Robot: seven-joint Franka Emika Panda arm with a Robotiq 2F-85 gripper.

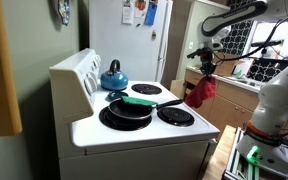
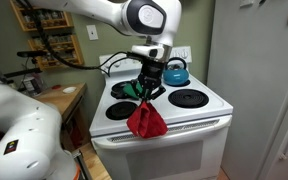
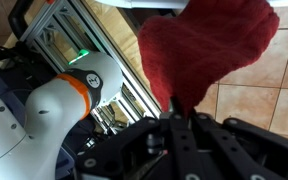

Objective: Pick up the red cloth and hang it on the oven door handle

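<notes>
In an exterior view the red cloth (image 2: 146, 121) hangs at mid-frame as a bunched, crumpled drop, pinched at its top by the gripper (image 2: 144, 97). In the wrist view it fills the upper right (image 3: 209, 50). The white oven door handle (image 2: 199, 127) runs horizontally across the lower middle, passing behind the cloth.

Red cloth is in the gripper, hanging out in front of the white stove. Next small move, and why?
Probably ease the gripper in toward the oven front. It is shut on the red cloth, which hangs free, and in an exterior view a gap shows between the cloth and the white stove. So the cloth is not yet over the white oven door handle.
</notes>
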